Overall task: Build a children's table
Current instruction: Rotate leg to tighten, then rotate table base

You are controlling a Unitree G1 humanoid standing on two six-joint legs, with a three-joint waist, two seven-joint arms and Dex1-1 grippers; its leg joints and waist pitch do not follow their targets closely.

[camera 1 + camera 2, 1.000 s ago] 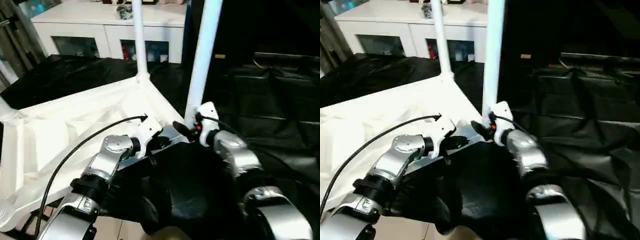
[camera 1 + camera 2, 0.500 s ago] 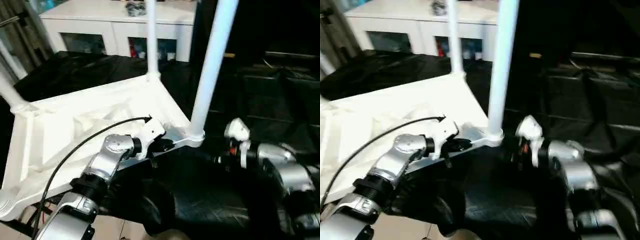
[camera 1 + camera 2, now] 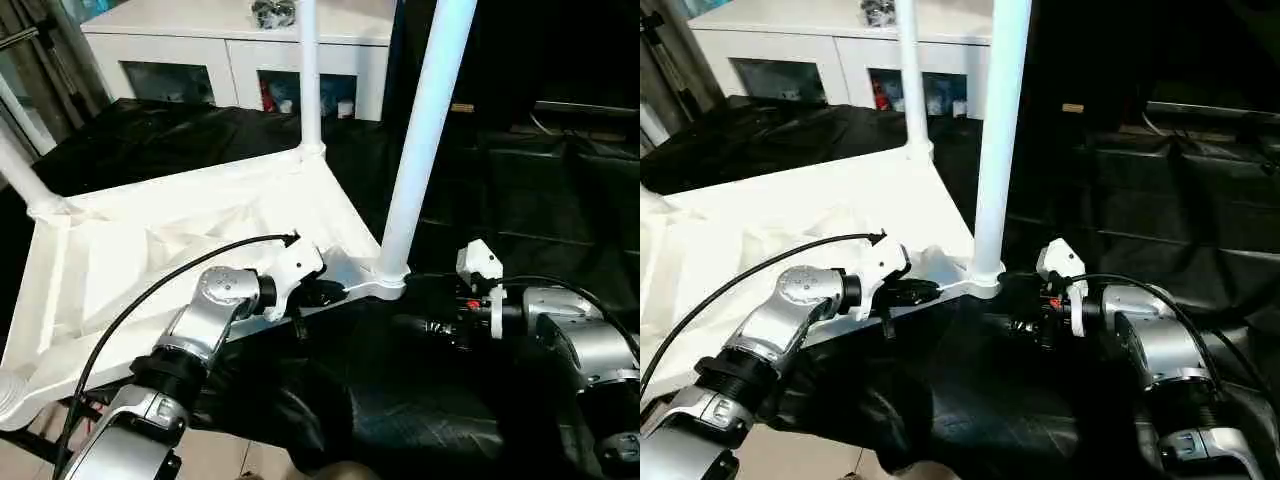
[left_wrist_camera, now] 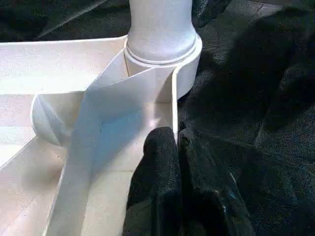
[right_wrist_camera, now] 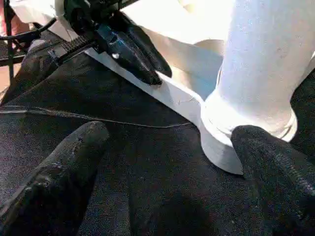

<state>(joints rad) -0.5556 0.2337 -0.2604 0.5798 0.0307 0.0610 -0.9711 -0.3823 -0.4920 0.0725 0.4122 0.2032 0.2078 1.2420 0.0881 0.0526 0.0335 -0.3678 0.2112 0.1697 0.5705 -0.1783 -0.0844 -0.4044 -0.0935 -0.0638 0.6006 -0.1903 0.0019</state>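
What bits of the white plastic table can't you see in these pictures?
- Tall white tubular legs: tops cut off by the upper edge, head views.
- Nearest corner socket of the upside-down white ribbed tabletop: cut by the left edge.
- Tabletop's smooth face: turned down onto the black cloth.

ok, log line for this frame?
left claw: shut on tabletop edge | right claw: open, off near leg | three legs upright

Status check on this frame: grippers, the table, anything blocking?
Left gripper shut on tabletop rim. Right gripper open, just off the near leg, holding nothing. Three legs seen standing in sockets. Nothing in the way.
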